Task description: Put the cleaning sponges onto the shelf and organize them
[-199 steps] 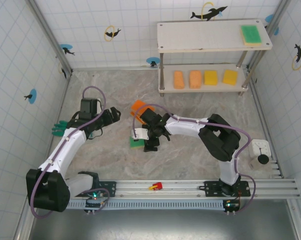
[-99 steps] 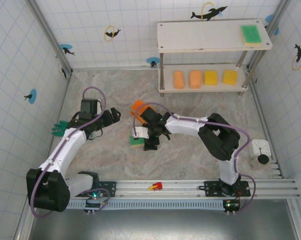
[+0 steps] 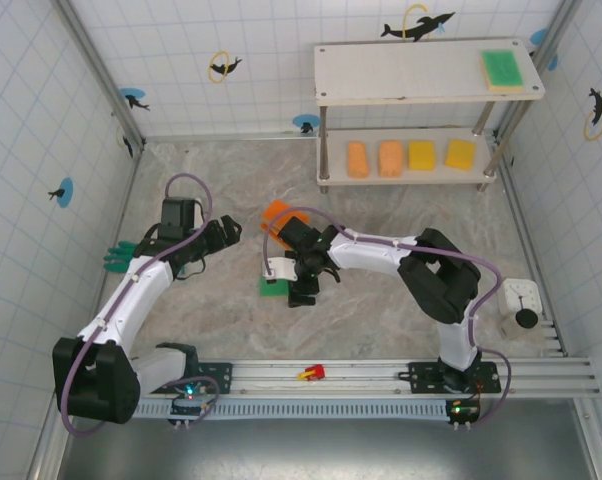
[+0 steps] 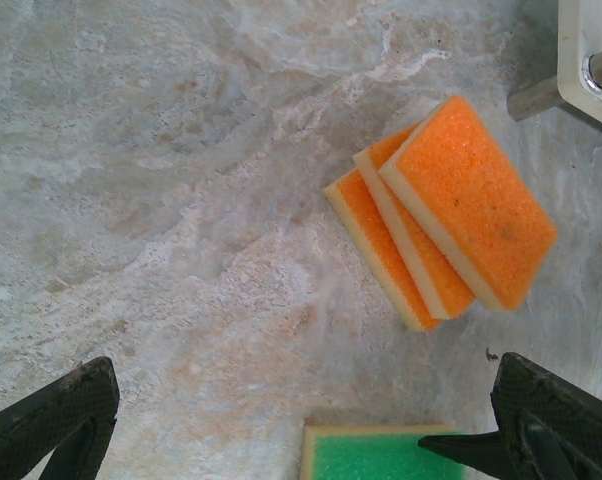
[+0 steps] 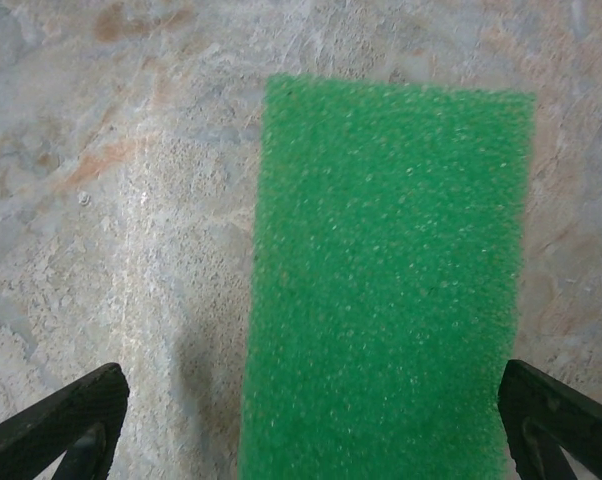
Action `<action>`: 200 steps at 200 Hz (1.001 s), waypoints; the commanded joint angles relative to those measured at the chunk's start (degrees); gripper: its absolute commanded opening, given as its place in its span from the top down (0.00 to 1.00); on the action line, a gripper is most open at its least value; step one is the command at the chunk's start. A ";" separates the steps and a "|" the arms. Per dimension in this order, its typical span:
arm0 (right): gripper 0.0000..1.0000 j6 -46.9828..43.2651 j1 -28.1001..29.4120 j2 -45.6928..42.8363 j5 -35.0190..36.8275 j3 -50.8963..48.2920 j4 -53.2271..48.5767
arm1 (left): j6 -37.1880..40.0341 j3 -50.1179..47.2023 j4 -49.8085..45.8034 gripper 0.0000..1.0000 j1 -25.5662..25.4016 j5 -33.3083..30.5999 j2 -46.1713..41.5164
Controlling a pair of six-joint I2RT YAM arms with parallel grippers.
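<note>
From above: my right gripper (image 3: 285, 282) hangs spread wide over the green sponge (image 3: 271, 288) on the table (image 3: 381, 320), lined up for a grab. The shelf (image 3: 421, 75) is well off.

Left wrist cam: my left gripper (image 4: 301, 430) is open and empty, facing the stacked orange sponges (image 4: 441, 215).

Right wrist cam: the green one lies between my fingers, nothing gripped yet.

We see a green sponge (image 5: 381, 290) flat on the desk (image 5: 101, 150), with overlapping orange sponges (image 4: 436, 220) near it. The shelf (image 3: 401, 75) carries a green block (image 3: 502, 68) up top, an orange pair (image 3: 373, 159) and a yellow pair (image 3: 441, 155) below.
</note>
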 commanded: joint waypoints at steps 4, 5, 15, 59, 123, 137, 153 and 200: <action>0.03 -0.32 -0.24 -1.73 0.77 3.12 -3.03 | 0.18 -0.28 -0.49 0.03 0.37 0.35 -0.59; 0.03 -0.31 -0.26 -1.70 0.79 3.15 -3.01 | 0.17 -0.30 -0.49 0.03 0.34 0.35 -0.59; 0.03 -0.28 -0.52 -1.28 1.16 3.61 -3.22 | 0.10 -0.36 -0.40 0.03 0.33 0.43 -0.57; 0.03 0.93 -0.86 -1.37 0.37 4.21 -2.28 | 0.11 -0.48 -0.40 0.03 0.40 0.52 -0.43; 0.03 4.94 -0.90 0.31 1.42 3.67 -1.13 | 0.23 -0.57 -0.27 0.03 0.38 0.61 -0.48; 0.03 5.76 -0.81 0.59 1.51 3.06 -0.04 | 0.24 -0.59 -0.15 0.03 0.40 0.70 -0.41; 0.03 6.60 -0.82 1.01 1.52 2.52 1.03 | 0.38 -0.53 0.04 0.03 0.36 0.87 -0.15; 0.03 7.93 -0.22 2.47 1.77 1.97 2.30 | 0.33 -0.56 0.39 0.03 0.40 1.06 0.13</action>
